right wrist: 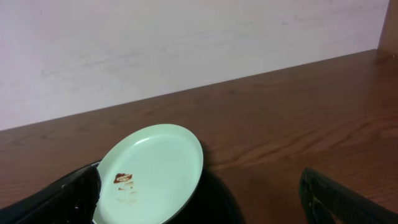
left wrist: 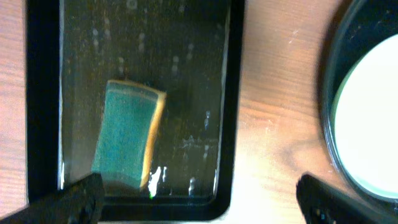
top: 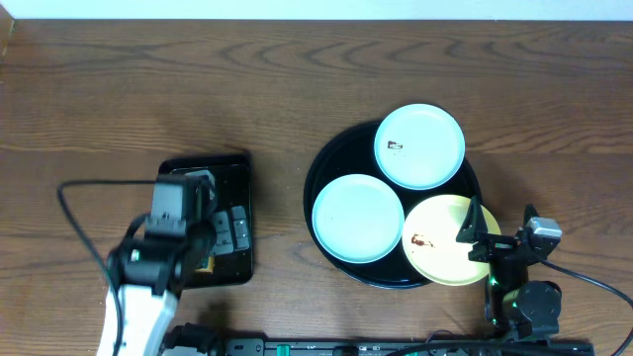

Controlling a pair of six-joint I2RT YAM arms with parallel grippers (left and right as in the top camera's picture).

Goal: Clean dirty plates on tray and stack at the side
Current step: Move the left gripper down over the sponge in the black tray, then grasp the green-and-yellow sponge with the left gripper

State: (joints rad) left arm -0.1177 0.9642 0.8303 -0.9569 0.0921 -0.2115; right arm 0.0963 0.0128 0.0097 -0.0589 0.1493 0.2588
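Note:
The round black tray [top: 326, 163] holds three plates. A light-blue plate [top: 420, 146] with a brown smear lies at its far side, a clean-looking light-blue plate [top: 358, 218] at its left, and a pale yellow plate [top: 440, 240] with a brown smear at its near right. My right gripper [top: 479, 237] hangs open at the yellow plate's right edge. In the right wrist view the smeared blue plate [right wrist: 152, 171] lies ahead between the open fingers of the right gripper [right wrist: 199, 205]. My left gripper [left wrist: 199, 208] is open and empty above the rectangular tray.
A small rectangular black tray [left wrist: 227, 124] left of the round tray holds a green-and-yellow sponge [left wrist: 127, 134]. The round tray's rim [left wrist: 329, 81] shows at the right of the left wrist view. A pale wall [right wrist: 186, 43] stands behind the table.

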